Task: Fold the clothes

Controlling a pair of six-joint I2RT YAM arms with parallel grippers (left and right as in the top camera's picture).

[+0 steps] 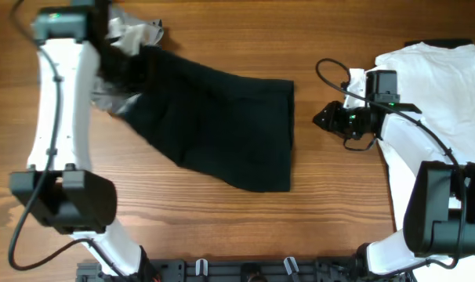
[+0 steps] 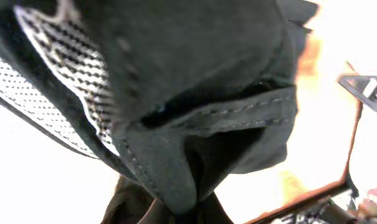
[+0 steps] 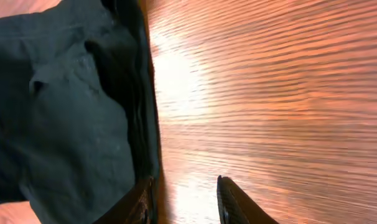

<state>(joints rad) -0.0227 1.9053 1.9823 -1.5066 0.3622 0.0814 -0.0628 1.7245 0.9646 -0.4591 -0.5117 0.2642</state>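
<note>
One black garment (image 1: 222, 125) lies spread across the middle of the wooden surface (image 1: 339, 211), its upper-left end running under the left arm; left hand (image 2: 182, 214) clamped on a bunched fold of it, white mesh lining (image 2: 58, 81) showing, fingertips mostly buried in cloth; pale garment (image 1: 135, 33) partly hidden behind that arm; right hand (image 1: 322, 117) over bare wood near the garment's right hem, fingers (image 3: 235, 199) apart, holding nothing; white clothes (image 1: 441, 78) heaped at right, cut off by the frame.
</note>
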